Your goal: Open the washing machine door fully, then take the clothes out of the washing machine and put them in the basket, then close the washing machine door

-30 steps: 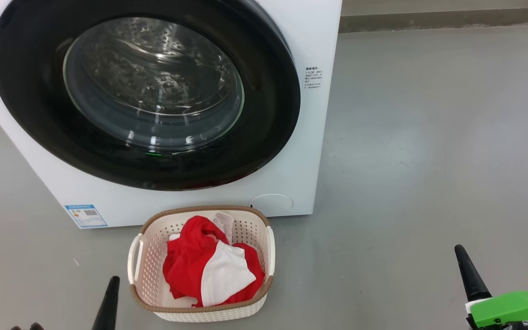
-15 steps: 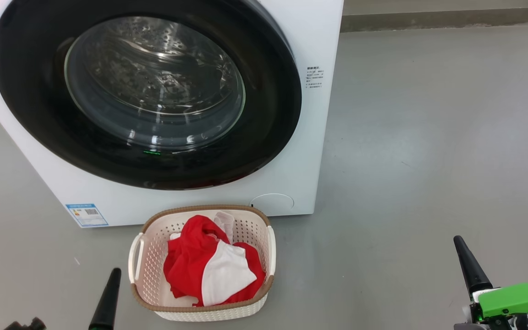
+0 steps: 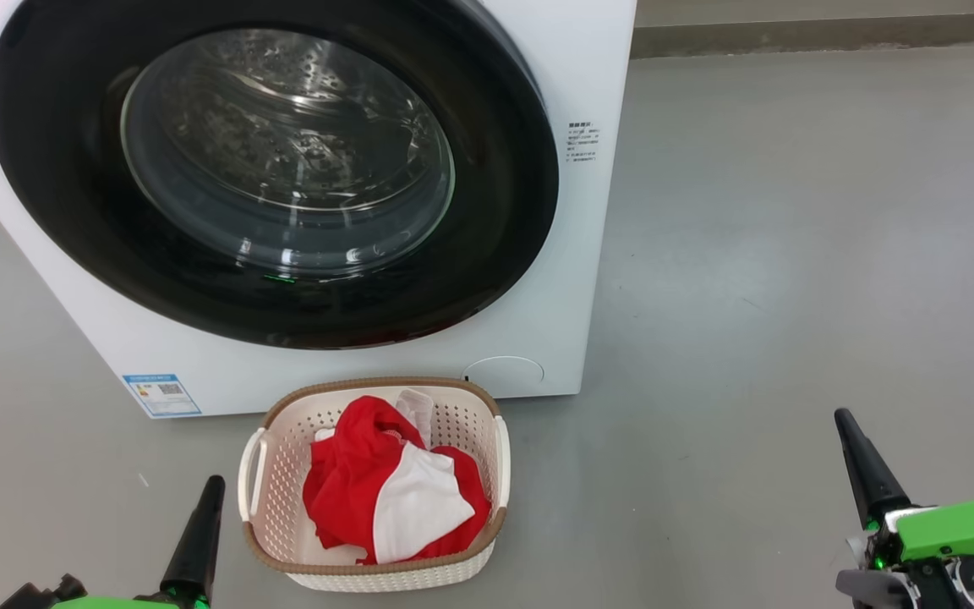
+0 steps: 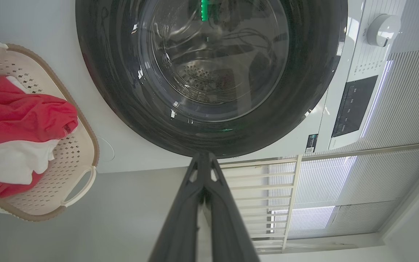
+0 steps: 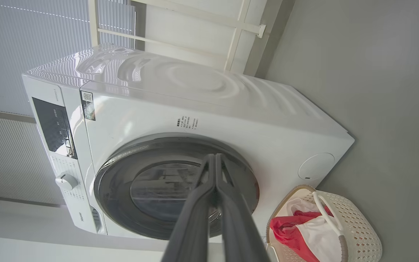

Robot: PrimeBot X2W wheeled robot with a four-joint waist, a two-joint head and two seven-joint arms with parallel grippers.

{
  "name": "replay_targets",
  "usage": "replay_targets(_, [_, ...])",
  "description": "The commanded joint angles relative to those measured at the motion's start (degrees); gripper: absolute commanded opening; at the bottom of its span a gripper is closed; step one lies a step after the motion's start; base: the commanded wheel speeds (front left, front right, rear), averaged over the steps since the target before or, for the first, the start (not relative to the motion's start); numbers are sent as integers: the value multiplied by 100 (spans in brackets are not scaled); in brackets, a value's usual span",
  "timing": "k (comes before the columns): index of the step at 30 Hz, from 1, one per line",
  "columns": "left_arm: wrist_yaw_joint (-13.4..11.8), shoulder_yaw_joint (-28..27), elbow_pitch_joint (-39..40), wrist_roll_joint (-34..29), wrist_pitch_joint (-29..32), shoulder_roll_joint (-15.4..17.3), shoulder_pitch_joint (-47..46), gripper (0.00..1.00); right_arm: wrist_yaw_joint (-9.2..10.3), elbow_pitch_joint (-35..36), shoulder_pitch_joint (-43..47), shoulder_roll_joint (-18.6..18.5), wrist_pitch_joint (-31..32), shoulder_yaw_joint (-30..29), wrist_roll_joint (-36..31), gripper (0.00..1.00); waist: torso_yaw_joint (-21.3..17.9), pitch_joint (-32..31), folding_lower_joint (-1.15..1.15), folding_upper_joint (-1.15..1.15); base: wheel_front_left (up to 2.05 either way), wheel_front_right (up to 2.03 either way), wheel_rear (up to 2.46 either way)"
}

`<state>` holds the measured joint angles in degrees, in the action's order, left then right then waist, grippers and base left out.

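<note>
Clothes of soft cloth, bright red with white panels (image 3: 385, 499), lay heaped in the small cream perforated plastic basket with a brown woven-look rim (image 3: 463, 427). The basket stood between the two hands, nearer the left one. At the far left, the left hand (image 3: 213, 486) pointed up over the grey floor (image 3: 791, 254). Its two long dark fingers were pressed together and held nothing, just beside the basket's left handle yet apart from it. Behind it, a blue label sticker (image 3: 161, 394) marked the lower corner of the big white boxy washing machine (image 3: 588, 68). The large round washing machine door with its glossy black rim (image 3: 504, 211) sat shut against the machine's front, directly behind the basket, and the steel drum showed through the glass. Far to the right, the right hand (image 3: 844, 419) was likewise closed and empty, well apart from basket and clothes.
</note>
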<state>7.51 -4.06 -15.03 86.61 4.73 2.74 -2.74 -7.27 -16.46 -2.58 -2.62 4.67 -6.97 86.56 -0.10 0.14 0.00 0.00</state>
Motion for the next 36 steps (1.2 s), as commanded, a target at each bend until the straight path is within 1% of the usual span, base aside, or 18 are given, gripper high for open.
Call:
replay_targets(1, [-2, -215, 115, 124, 60, 35, -267, 0, -21, 202, -290, -33, 60, 64, 143, 0, 1, 0, 0, 0, 0, 0, 0])
replay_targets(9, [-2, -252, 100, 550, 181, 14, -345, 0, -22, 244, -360, -26, 183, 43, 559, 0, 10, 4, 0, 0, 0, 0, 0])
replay_targets(36, [-2, -252, 100, 551, 180, 14, -345, 0, -22, 244, -360, -26, 182, 44, 560, 0, 10, 4, 0, 0, 0, 0, 0])
